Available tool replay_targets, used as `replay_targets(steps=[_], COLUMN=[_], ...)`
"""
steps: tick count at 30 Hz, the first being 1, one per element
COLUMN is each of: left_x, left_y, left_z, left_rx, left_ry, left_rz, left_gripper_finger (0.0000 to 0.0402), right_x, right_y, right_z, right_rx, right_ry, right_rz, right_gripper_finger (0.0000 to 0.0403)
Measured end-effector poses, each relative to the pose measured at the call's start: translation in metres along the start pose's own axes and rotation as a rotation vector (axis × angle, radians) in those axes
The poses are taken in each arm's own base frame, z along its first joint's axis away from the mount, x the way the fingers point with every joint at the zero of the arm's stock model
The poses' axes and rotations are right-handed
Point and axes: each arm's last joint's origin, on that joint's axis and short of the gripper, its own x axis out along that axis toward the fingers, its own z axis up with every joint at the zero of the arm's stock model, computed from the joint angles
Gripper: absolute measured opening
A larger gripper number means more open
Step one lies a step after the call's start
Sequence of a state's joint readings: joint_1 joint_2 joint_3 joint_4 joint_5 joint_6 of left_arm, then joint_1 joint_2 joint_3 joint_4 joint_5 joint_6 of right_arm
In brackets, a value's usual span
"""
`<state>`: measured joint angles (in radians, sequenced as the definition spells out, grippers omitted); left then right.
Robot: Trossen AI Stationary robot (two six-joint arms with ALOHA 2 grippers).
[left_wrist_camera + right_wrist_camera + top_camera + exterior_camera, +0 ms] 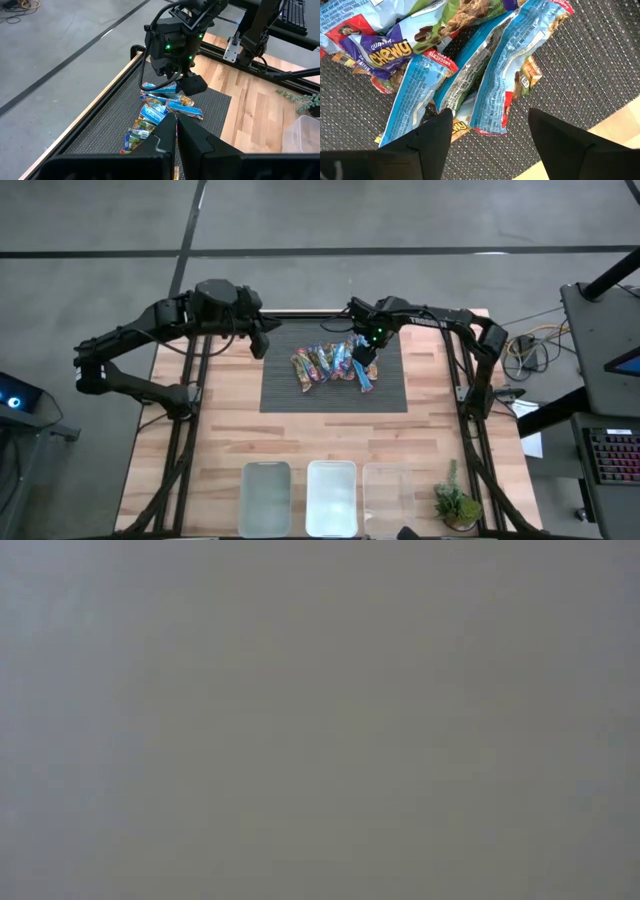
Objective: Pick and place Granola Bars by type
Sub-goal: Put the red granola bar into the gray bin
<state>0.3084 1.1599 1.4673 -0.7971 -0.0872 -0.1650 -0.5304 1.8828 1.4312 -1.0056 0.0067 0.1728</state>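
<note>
- You see the Granola Bars (333,366) heaped on the dark mat (290,392) near the table's (230,440) far edge.
- Right gripper (365,363): open, fingers spread directly above the heap's right end.
- Left gripper (262,340): closed, empty, at the mat's far-left corner.

two dark jointed arms (150,330) with black cables, green lights.

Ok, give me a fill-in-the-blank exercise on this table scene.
1. The granola bars lie in a pile on a dark ____.
2. The right gripper hangs over the pile with its fingers ____.
3. The left gripper is ____.
4. ____ clear bins stand in a row by the small plant.

Missing words: mat; open; shut; three
</note>
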Motion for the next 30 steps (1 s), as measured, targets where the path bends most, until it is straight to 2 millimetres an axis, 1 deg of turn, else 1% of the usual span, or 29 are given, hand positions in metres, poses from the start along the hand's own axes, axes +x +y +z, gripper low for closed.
replay_targets(steps=[19, 25, 30], left_x=[0.000, 0.000, 0.000], left_y=[0.000, 0.000, 0.000], left_z=[0.000, 0.000, 0.000], left_rx=[0.000, 0.000, 0.000], left_ry=[0.000, 0.000, 0.000], left_rz=[0.000, 0.000, 0.000], left_gripper_finger=[0.0000, 0.0000, 0.0000], right_x=[0.029, 0.029, 0.030], right_y=[-0.002, -0.001, -0.001], right_z=[-0.013, -0.011, -0.010], right_rx=[0.039, 0.057, 0.063], right_ry=[0.018, -0.004, -0.015], right_rz=[0.015, 0.019, 0.036], right_gripper_finger=[0.0249, 0.0247, 0.0236])
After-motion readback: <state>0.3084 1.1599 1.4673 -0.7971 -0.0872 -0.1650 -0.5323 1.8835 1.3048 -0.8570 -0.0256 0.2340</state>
